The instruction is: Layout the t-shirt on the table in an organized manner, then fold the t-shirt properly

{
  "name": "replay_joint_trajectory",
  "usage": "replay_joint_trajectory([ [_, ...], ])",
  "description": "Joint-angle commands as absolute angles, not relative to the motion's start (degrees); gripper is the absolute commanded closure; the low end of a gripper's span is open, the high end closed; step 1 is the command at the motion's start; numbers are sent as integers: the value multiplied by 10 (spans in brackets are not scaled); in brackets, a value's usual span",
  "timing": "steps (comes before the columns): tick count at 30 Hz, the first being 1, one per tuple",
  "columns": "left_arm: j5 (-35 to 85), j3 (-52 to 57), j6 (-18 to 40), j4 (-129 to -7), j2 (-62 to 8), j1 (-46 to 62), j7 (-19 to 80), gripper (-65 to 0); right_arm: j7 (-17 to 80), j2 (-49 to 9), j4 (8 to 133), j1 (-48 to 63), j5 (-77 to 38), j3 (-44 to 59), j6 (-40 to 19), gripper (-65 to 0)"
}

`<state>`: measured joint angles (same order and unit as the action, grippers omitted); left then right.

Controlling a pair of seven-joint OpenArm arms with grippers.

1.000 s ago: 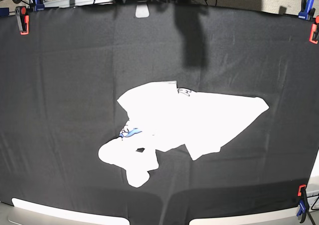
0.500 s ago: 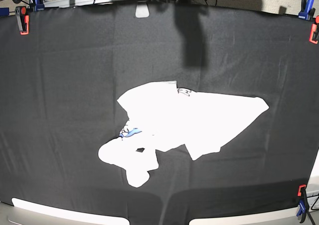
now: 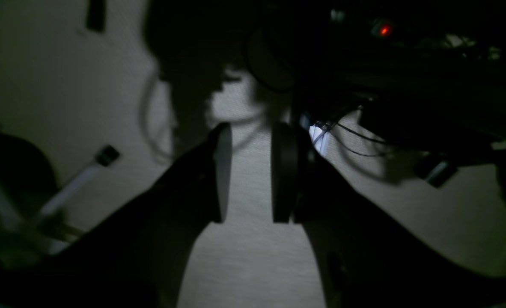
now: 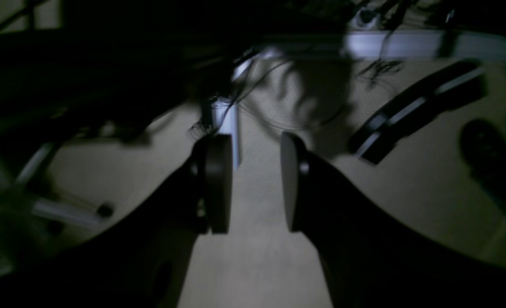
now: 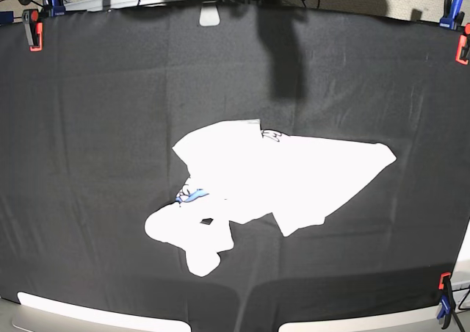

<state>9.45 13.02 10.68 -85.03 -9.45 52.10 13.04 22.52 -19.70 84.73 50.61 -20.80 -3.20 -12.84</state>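
The table (image 5: 88,126) fills the base view, its black cloth pinned by clamps (image 5: 31,31) at the corners. The shirt (image 5: 286,181) lies crumpled a little right of centre and toward the near edge, mostly white side up, with one lobe bunched at its near-left and only a scrap of blue print (image 5: 192,195) peeking out of a fold. Over the last second nothing on the table has shifted: the shirt's outline matches the earlier views exactly. So the layout has not begun, and every step is still to do.

Neither arm shows in the base view. The wrist views look at a pale floor, not the table, so both arms are still moving, away from the shirt. The left gripper (image 3: 248,173) stands partly open with nothing between its pads. The right gripper (image 4: 255,184) is likewise partly open and empty.
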Motion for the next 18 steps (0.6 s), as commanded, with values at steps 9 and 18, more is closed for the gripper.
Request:
replay_joint_trajectory([
  [9, 95, 139, 109, -1042, -158, 602, 176, -147, 228, -276, 1089, 638, -245, -8, -226, -187],
  [18, 95, 192, 109, -1222, -164, 600, 184, -147, 251, -276, 1278, 652, -291, 97, -227, -187],
])
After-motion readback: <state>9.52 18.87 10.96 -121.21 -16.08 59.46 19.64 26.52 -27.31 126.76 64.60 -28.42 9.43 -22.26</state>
